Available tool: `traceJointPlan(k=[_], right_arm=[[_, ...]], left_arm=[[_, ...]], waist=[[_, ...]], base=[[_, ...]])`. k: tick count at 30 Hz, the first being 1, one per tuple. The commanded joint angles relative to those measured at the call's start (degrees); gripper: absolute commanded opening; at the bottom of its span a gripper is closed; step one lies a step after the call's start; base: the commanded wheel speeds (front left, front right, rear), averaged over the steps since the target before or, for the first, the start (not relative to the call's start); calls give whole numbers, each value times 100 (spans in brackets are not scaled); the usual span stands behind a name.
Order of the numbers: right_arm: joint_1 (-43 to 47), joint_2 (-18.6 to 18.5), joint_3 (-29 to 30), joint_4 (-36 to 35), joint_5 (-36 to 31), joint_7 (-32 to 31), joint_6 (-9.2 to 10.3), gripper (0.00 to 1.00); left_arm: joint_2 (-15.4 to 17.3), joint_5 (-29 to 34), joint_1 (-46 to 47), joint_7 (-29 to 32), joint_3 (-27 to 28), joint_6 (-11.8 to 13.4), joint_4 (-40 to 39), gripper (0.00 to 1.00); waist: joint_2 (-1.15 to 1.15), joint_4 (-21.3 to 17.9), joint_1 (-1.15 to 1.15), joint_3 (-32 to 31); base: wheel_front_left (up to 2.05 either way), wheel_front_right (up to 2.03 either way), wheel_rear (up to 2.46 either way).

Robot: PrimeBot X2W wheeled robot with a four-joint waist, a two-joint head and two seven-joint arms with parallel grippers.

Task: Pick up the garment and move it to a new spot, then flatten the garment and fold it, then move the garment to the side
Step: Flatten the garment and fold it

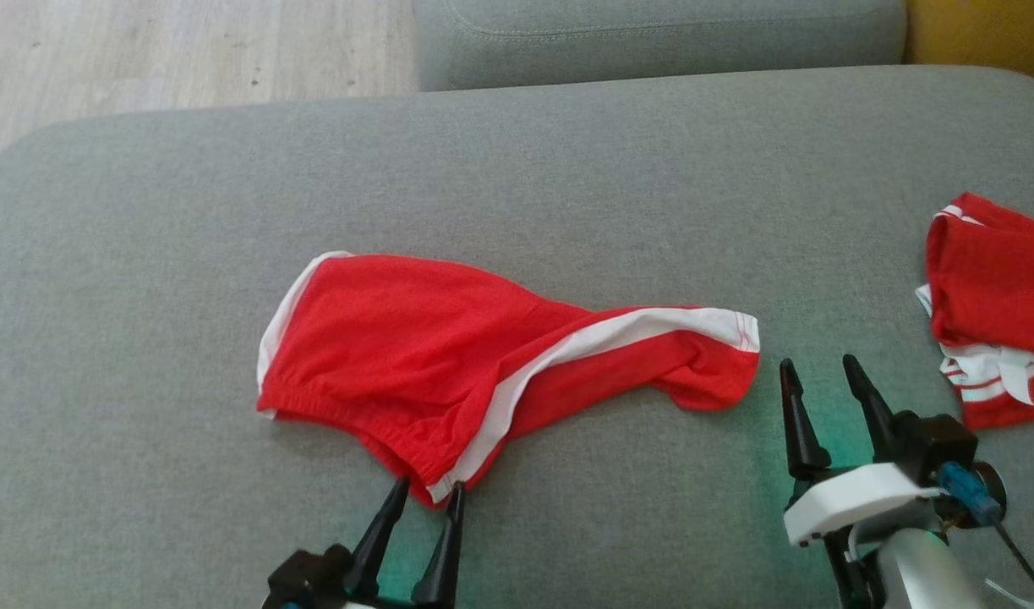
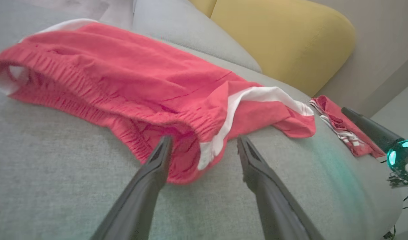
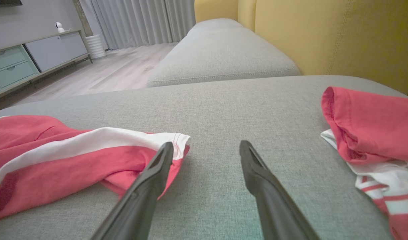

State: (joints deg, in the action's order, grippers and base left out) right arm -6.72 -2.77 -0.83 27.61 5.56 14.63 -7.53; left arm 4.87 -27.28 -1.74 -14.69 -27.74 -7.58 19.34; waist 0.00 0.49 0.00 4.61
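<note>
Red jersey shorts with white side stripe (image 1: pixel 398 338): rumpled, not flat, mid grey fabric sofa cushion (image 1: pixel 144 406). Left gripper (image 1: pixel 428 484) wide open, empty, fingers straddling the near waistband corner. Right gripper (image 1: pixel 819 362) likewise agape, empty, just beside the leg hem. Fits lifting to a new spot or tugging flat; either calls for closing on an edge. Second red-and-white bundled garment (image 1: pixel 990 288) lies well apart, right.

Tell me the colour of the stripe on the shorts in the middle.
The stripe is white, clearest in the head view.
</note>
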Motion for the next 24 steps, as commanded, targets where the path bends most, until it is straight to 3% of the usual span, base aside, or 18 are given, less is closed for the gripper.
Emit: traceJointPlan(k=[1,18,19,20,21,22,24], right_arm=[[-164,-11,-149,-140,44,37,4,100],[-309,-10,-331,-200,100,37,4,100],[-323,-10,-366,-197,128,37,4,100],[-341,-10,-406,-195,206,37,4,100],[-341,-10,-406,-195,206,37,4,100],[-389,-10,-495,-205,450,37,4,100],[-416,-10,-568,-207,627,37,4,100]], left_arm=[[7,-70,175,-31,154,10,-47,100],[-19,-186,586,-31,-80,9,180,100],[-5,-193,608,-31,-98,9,200,89],[8,-198,631,-31,-112,9,215,53],[8,-198,631,-31,-112,9,215,53],[37,-192,678,-31,-132,9,236,0],[50,-189,698,-31,-130,9,246,0]], waist=[[0,-38,0,22],[0,-268,0,299],[0,-275,0,317],[0,-277,0,334],[0,-277,0,334],[0,-273,0,373],[0,-268,0,388]], base=[[0,0,0],[0,0,0],[0,0,0],[0,0,0],[0,0,0],[0,0,0],[0,0,0]])
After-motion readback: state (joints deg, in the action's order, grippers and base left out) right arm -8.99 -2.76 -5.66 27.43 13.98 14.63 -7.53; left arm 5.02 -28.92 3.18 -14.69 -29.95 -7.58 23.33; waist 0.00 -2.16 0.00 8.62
